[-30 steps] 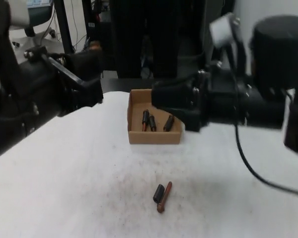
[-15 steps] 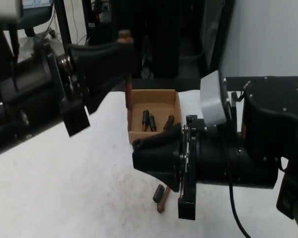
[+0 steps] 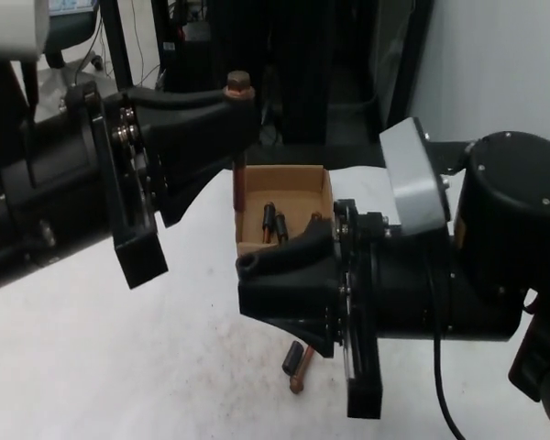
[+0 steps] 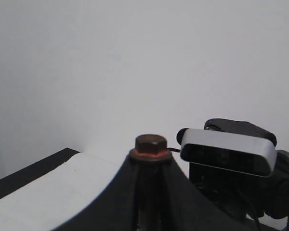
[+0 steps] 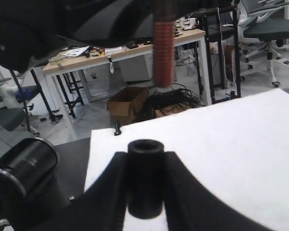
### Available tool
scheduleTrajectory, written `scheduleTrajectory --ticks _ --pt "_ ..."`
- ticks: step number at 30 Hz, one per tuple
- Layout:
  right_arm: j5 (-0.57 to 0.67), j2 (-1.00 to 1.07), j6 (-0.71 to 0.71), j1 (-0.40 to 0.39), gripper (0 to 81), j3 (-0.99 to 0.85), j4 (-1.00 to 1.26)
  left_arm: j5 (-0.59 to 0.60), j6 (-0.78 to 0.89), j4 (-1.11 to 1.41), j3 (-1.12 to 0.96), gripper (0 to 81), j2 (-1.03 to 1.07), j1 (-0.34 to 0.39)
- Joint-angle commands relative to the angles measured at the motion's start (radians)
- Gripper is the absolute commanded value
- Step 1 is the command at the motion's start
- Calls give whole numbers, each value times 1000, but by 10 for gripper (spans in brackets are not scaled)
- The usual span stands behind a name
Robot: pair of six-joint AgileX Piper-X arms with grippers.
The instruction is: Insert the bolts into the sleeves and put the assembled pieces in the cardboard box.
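Left pincer: the left pincer (image 3: pixel 242 117) (image 4: pixel 151 169) is raised over the table, up beside the box's far left corner in the high view. Its two fingers are closed narrowly on a bolt just under the head.
Bolt: the bolt (image 3: pixel 239 179) (image 4: pixel 152 146) (image 5: pixel 163 45) is rusty brown with a hexagonal head. It stands upright, head on top of the fingers, and its threaded shank hangs down below them.
Right pincer: the right pincer (image 3: pixel 254 268) (image 5: pixel 145 195) is raised above the middle of the table, lower than the left one. Its fingers are clamped on a sleeve from both sides.
Sleeve: the sleeve (image 5: pixel 145 177) is a black tube held upright, with its open mouth facing up.
Bolt against sleeve: the shank's tip hangs above the sleeve's mouth and a gap shows between them, so the bolt is not yet inside.
Cardboard box: the cardboard box (image 3: pixel 293 180) sits open on the far part of the table.
Assembled pieces: three dark assembled pieces (image 3: pixel 269 220) lie on the box floor, and the right-hand one is partly hidden by the right arm.
Loose parts: a loose sleeve (image 3: pixel 293 356) and a loose bolt (image 3: pixel 302 374) lie side by side on the near table, touching or nearly so. They are well apart from the box and mostly in plain view.
Table: the table (image 3: pixel 119 367) has a white, slightly speckled cover.
Wrist camera: a grey wrist camera (image 3: pixel 412 183) (image 4: pixel 226 151) sits on the right arm, opposite the bolt's head.
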State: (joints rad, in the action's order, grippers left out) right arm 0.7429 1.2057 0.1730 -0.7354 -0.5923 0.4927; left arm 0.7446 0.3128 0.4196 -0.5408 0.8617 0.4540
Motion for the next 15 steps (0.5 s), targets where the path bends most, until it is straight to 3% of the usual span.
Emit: scheduleTrajectory --ticks 1,7,15 --pt "30 -7 37 0 8 -3 63 -27 -37 20 -3 2 -4 4" --pt "25 -7 52 7 8 -3 179 -26 -35 32 -3 2 -4 4" --pt "14 -7 73 30 8 7 167 -35 63 154 -3 2 -4 4"
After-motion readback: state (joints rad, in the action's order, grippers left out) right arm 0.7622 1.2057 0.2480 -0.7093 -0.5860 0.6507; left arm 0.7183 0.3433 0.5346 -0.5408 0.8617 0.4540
